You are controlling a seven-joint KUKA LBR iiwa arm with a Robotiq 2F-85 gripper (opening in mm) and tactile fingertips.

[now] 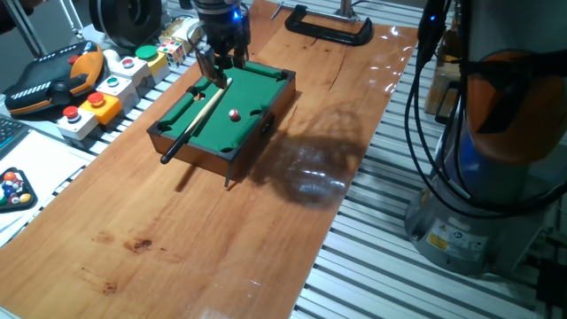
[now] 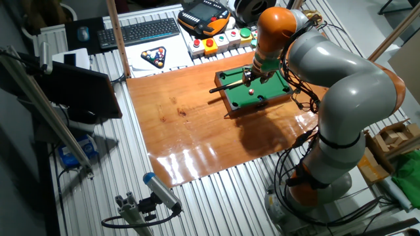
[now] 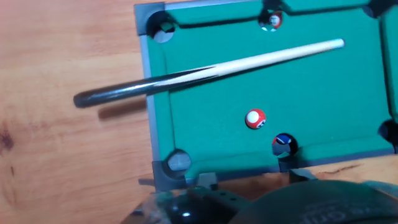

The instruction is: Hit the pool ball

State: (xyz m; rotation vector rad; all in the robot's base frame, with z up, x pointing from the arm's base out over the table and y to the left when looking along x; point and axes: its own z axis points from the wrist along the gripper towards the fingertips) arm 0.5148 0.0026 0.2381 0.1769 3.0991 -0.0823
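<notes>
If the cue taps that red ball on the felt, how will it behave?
The pool ball is round and glossy, so it will probably roll freely. The side pocket just beside it already shows a ball, so it may bounce off. The cue stick lies loose across the table rail and may pivot.

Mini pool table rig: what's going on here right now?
The KUKA arm's pincer hovers over the far end of the miniature green-felt pool table, above the tip end of the two-tone wooden cue stick. The cue lies on the felt, its dark butt overhanging the rail. The small red pool ball with a pale spot sits apart from the cue, near a side pocket holding a dark ball. No strike is visible yet.
</notes>
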